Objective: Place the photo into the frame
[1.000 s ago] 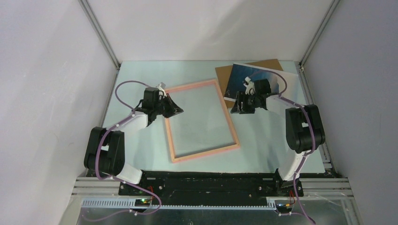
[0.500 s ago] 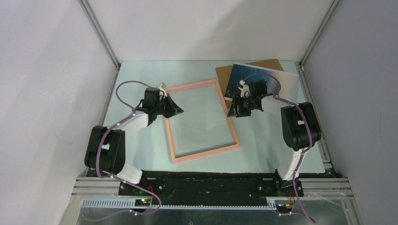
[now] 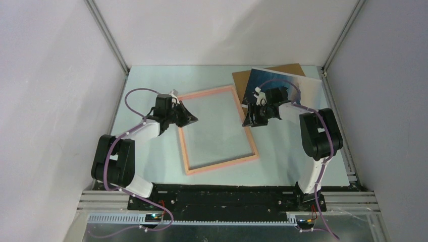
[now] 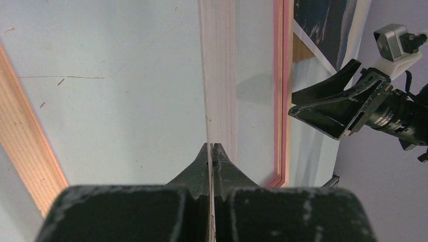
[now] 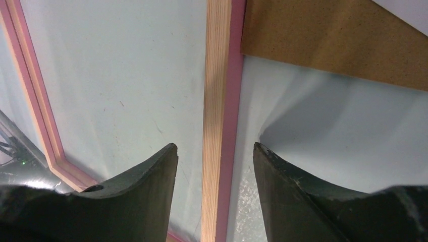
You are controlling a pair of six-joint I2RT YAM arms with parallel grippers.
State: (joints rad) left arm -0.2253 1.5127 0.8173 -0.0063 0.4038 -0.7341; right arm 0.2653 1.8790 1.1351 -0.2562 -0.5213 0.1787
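Here the right gripper (image 5: pixel 214 151) holds its jaws open astride the frame (image 5: pixel 218 75).

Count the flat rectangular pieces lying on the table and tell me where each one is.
3: the frame in the middle, the photo at the far right, and the brown board partly under the photo. Nothing else seems hidden.

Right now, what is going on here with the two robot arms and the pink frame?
Both arms are at the thin pink wooden picture frame, which lies flat on the pale tabletop. The left gripper is shut, with its tips above the frame's open middle. The right gripper is open, with its jaws on either side of the right rail but not closed on it. The glossy blue seascape photo lies at the far right, partly over a plain brown board. The frame holds no photo yet.
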